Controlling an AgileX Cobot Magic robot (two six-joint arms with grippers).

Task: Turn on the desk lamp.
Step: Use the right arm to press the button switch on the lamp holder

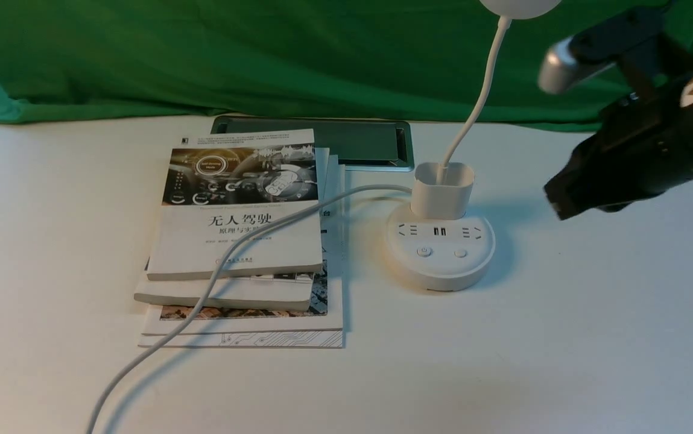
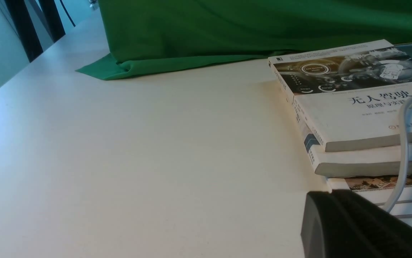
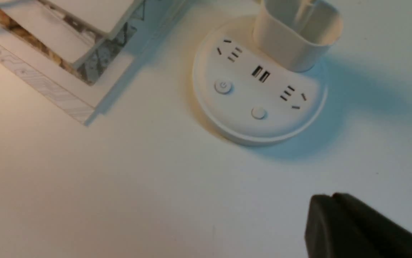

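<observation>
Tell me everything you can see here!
desk lamp: one, white, on the table right of the books.
cord: one, white, from the lamp's base across the books.
books: stack of at least three, mostly white, left of the lamp.
panel: one, grey, set in the table behind the books.
cloth: one, green, along the back.
table: one, white.
right hand: one, black, shut, raised right of the lamp.
left hand: one, black, shut, low, left of the books.
</observation>
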